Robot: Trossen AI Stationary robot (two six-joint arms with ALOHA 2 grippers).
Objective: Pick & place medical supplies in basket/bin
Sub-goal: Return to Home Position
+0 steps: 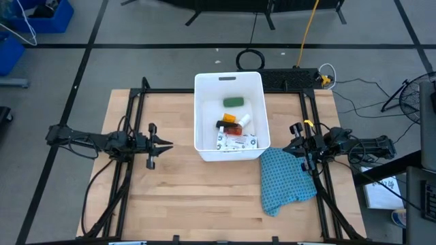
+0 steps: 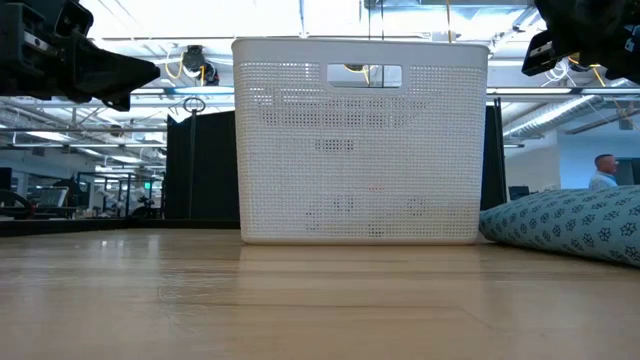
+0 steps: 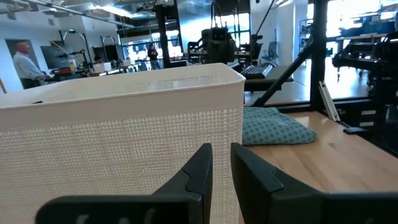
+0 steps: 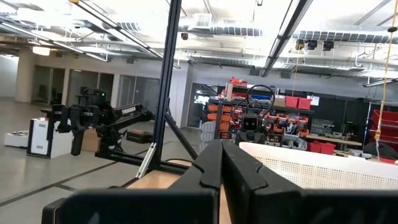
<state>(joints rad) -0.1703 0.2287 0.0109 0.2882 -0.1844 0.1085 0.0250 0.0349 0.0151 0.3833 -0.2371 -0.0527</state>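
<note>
The white tub [image 1: 198,109] stands at the table's far middle. Inside it lie a green bar [image 1: 234,102], a black block [image 1: 221,124], an orange piece [image 1: 230,118], a small white bottle [image 1: 244,120], a small red bottle [image 1: 236,129] and a white-green flat packet [image 1: 238,142]. My left gripper [image 1: 169,143] hovers left of the tub, pointing at its wall [image 3: 124,130], fingers a narrow gap apart [image 3: 221,152] and holding nothing. My right gripper [image 1: 287,146] hovers right of the tub, shut and holding nothing [image 4: 221,149].
A blue-teal patterned cloth [image 1: 286,178] lies on the table near the tub's right near corner, under and in front of my right arm, and bulges up [image 2: 570,225]. Bare wood spreads across the near half and left of the tub. Black frame rails run along both sides.
</note>
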